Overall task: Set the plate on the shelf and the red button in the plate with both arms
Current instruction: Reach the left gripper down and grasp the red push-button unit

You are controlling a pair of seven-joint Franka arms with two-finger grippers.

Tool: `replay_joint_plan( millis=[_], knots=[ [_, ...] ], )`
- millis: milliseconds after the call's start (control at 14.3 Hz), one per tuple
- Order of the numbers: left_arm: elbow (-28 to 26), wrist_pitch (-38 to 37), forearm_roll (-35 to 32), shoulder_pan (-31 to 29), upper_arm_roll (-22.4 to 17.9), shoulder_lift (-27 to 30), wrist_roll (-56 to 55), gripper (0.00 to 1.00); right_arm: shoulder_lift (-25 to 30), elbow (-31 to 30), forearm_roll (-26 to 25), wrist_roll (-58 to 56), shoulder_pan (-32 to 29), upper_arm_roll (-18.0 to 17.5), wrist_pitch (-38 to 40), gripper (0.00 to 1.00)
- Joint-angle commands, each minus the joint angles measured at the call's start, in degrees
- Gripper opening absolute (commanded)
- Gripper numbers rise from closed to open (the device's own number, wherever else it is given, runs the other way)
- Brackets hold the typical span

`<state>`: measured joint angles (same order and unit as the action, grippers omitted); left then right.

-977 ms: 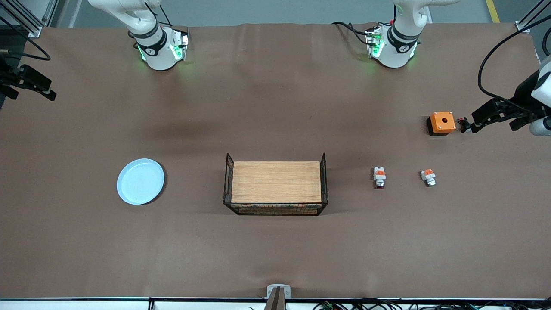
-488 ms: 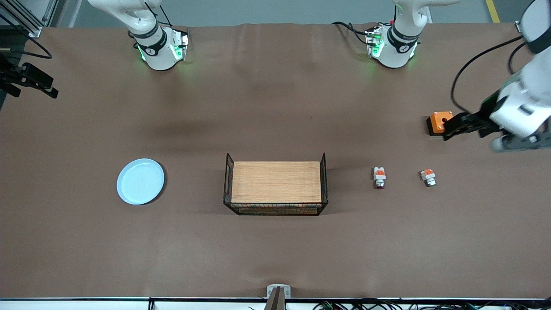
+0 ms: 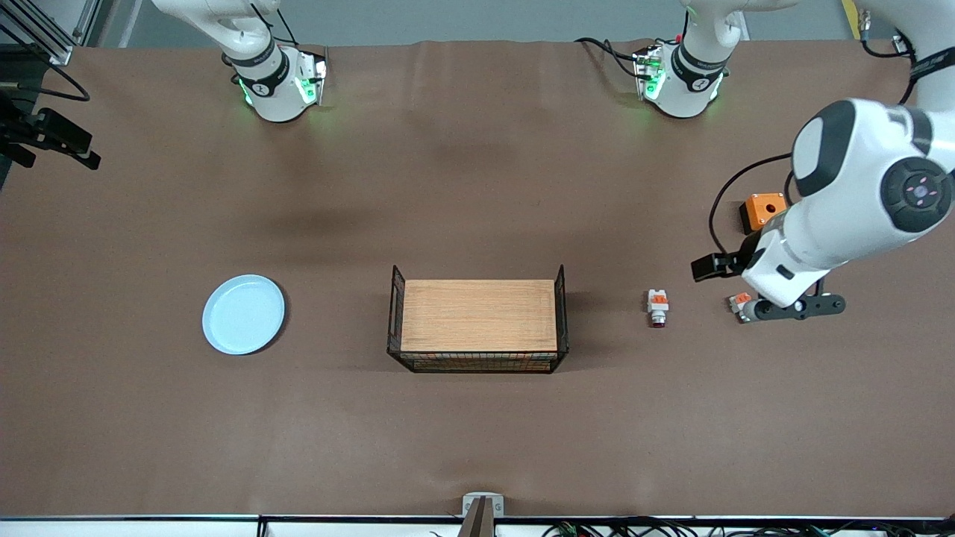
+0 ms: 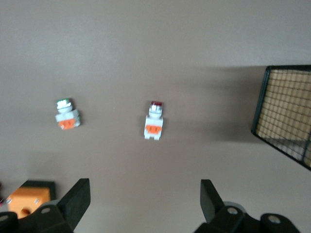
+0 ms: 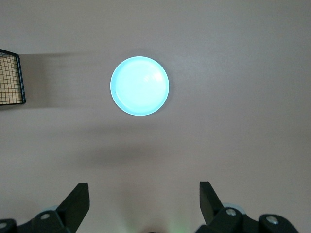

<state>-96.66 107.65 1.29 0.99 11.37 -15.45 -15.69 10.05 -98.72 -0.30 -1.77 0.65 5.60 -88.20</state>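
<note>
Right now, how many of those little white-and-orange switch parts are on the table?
2. The red button lies between the wire tray and the silver-tipped part, which sits toward the left arm's end, partly hidden under the left claw.

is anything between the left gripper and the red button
Nothing visible. The left gripper is open in the air, and in its wrist view only bare table lies between its fingers and the red button. The silvery-ended part lies off to one side.

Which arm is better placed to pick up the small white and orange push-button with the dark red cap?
Probably the left: its open gripper hangs over that end of the table, with the red-capped push-button lying untouched in its view.
</note>
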Motion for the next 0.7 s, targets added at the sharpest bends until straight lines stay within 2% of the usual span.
replay_joint_plan(
  millis=[0,349,628],
  knots=[
    [-7.21,7.55,0.29,-0.02,0.32,0.96,0.83,0.99,1.9,-1.21,0.92,-0.61,-0.83,-0.32,0.22,1.0],
    [-7.84,12.84,-0.33,-0.11,0.32,-5.63,7.85,0.99,1.91,-1.21,0.92,-0.87,-0.83,-0.23,0.22,1.0],
    [-7.75,19.07,-0.33,0.15,0.32,-11.6,8.22,0.99,1.91,-1.21,0.83,-0.87,-0.83,-0.23,0.31,1.0]
  ],
)
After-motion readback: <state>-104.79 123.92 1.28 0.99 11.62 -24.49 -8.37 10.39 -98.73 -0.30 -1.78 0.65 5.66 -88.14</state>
